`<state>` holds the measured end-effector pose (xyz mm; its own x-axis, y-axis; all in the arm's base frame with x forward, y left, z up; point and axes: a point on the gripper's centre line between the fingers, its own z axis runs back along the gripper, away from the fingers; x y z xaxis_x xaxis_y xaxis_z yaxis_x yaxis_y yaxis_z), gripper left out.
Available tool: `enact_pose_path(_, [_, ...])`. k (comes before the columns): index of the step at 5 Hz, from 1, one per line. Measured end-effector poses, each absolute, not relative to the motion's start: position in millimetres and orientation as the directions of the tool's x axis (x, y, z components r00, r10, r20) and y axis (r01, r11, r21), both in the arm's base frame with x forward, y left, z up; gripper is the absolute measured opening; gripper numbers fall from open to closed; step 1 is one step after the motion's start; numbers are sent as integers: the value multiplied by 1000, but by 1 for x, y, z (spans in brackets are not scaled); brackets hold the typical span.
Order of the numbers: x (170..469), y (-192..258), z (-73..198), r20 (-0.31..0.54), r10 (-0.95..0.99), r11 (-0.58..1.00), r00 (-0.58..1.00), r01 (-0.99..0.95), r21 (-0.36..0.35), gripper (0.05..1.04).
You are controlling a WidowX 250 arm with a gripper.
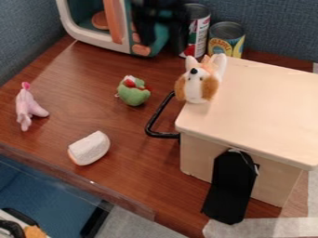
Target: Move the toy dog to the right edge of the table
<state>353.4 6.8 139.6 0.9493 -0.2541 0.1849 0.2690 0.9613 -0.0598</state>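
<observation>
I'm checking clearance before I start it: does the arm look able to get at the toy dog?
Probably yes: the toy dog sits uncovered atop the box. The arm, near the picture's top, may just need to clear the cans.

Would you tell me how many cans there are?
2: the taller can right of the oven, and the shorter can beside it, behind the box. More may be hidden.

Taller can (196,10): red, white and green label (200,33), print too small to read. Shorter can (227,30) beside it: yellow and blue label (225,48), lettering across it, not surely legible. No numbers or signs readable.
</observation>
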Motion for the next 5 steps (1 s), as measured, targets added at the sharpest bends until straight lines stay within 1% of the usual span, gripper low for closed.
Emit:
enact_pose_path(1, [352,-9,173,267,-271,956,925,292,-40,1001])
enact_pose_path(2, [350,-16,184,303,-266,953,915,297,-63,1001])
enact_pose_path(3, [338,-38,190,311,-343,926,887,374,-44,1001])
enact_pose_path(4, [327,-51,183,283,-389,908,877,417,-44,1001])
enact_pose_path(5, [318,-69,169,220,-448,884,867,466,-39,1001])
